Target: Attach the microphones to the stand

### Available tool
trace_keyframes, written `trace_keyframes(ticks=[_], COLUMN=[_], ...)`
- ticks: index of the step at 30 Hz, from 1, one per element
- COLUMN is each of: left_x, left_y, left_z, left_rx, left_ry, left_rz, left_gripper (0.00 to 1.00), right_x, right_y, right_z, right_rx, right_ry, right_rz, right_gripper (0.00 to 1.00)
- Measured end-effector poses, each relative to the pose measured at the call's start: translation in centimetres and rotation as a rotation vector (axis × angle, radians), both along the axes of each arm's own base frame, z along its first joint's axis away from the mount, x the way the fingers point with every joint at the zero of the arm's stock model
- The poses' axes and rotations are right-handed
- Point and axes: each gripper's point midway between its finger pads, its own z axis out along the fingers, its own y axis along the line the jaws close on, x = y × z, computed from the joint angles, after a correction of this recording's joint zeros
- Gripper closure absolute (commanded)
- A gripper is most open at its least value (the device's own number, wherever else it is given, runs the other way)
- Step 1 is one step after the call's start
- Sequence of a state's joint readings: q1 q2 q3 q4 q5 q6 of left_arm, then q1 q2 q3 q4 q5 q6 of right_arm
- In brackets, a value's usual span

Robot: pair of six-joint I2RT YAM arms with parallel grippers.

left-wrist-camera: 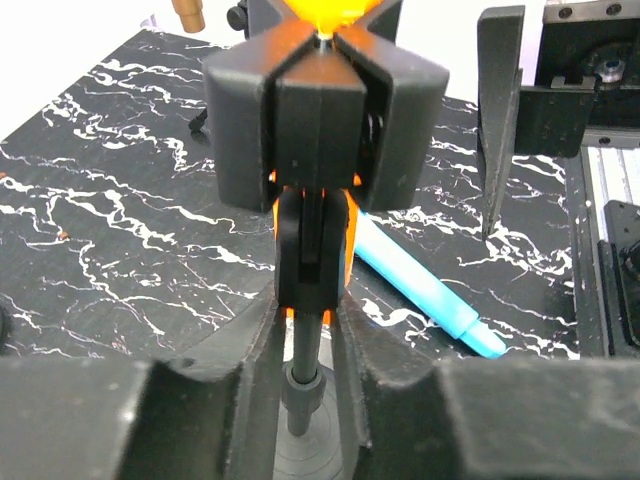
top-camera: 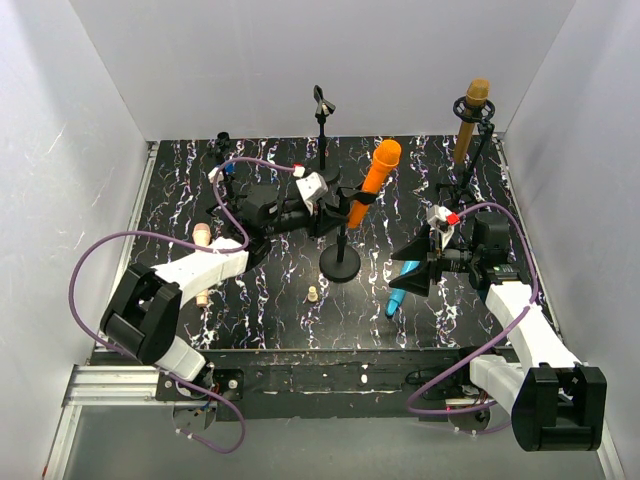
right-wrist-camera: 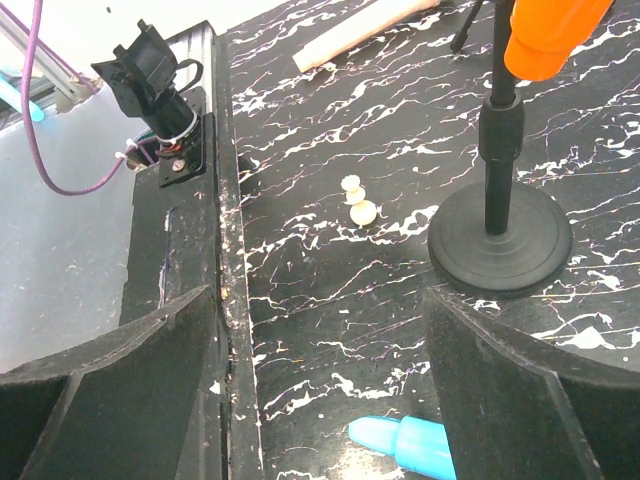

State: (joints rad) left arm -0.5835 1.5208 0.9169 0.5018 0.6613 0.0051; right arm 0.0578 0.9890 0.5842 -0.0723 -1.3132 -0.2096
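Your left gripper (left-wrist-camera: 312, 310) is drawn narrow, its fingers (left-wrist-camera: 230, 400) pinching the black clip (left-wrist-camera: 312, 240) of the middle stand (top-camera: 341, 262), where the orange microphone (top-camera: 378, 175) sits tilted. Your right gripper (right-wrist-camera: 320, 310) hangs wide apart over the table (right-wrist-camera: 330, 270), with the light blue microphone (right-wrist-camera: 400, 440) lying beneath it. The golden-brown microphone (top-camera: 470, 120) stands at the back right. The pale pink microphone (top-camera: 201, 238) lies at the left.

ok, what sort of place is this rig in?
Probably a lab robot test cell: plain white walls box in a black marbled table, with an aluminium rail at its near edge.
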Motion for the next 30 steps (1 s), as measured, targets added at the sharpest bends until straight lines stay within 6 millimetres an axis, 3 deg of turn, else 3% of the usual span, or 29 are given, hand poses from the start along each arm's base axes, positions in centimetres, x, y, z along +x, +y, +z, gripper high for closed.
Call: trace_keyframes(ticks=[3,9,14,19,30], left_x=[-0.1,0.2,1.8,5.2,15.2], left_y=[-0.1,0.0,0.9,3.1,8.5], left_z=[-0.1,0.0,0.4,0.5,0.2], left_rx=[0.0,-0.009,-0.027,-0.038,-0.038], left_ry=[0.006,0.016,0.02,-0.005,-0.068], left_rz=[-0.012,0.003,0.079,0.216,0.496], left_gripper=[1.0,1.0,1.0,1.0,1.0], right_x=[0.1,0.2,0.2,0.2,0.0], right_y=[-0.1,-0.2,-0.3,-0.4,-0.5], right_z=[0.0,0.0,0.0,0.0,-0.3], right_rx=[0.0,0.001,0.002,0.002,-0.003], right_ry=[-0.003,-0.003,-0.002,-0.002,0.001], right_rz=[-0.002,-0.009,-0.011,-0.014,-0.01], right_gripper=[0.1,0.1,0.1,0.1,0.1])
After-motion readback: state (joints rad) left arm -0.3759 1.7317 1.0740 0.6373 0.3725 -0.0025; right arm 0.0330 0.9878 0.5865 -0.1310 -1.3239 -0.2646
